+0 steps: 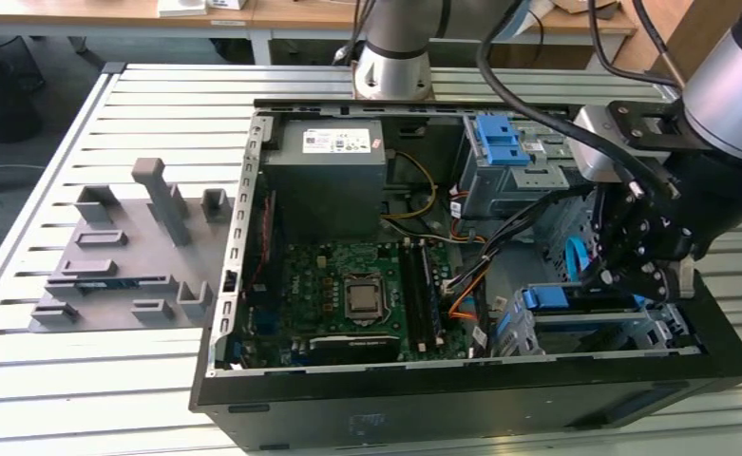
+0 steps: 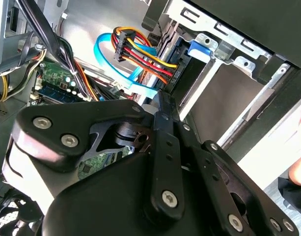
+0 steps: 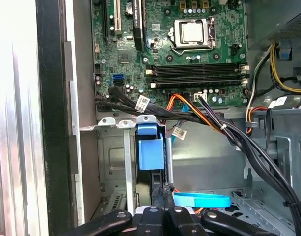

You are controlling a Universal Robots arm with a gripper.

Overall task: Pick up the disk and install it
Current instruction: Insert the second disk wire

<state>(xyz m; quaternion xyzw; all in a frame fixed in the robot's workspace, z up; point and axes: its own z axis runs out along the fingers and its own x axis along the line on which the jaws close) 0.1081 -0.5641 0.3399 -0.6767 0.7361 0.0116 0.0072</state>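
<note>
Exterior view's left: grey moulded fixture block on slatted metal table, right beside the computer case. Centre: open black computer case lying on its side, grey power supply box with white sticker in upper middle, green motherboard below it, CPU seated in its socket visible. Upper right of centre: bright blue latch piece on the upper metal drive bay. Lower right inside the case: the disk sits slotted into the lower metal drive cage. Only its blue plastic carrier end and a dark edge show; the metal body and label are hidden by the cage. In the first wrist view the disk shows as a blue tab standing between the cage's silver rails, with black and orange cables crossing just beyond it and a light-blue flat cable beside it. In the second wrist view its blue end sits in the cage mouth. The gripper hangs just right of and above the disk in the exterior view. In both wrist views the gripper has its black fingers pressed together, nothing seen between them, tips right at the disk's near edge; cannot tell whether they touch it.
</note>
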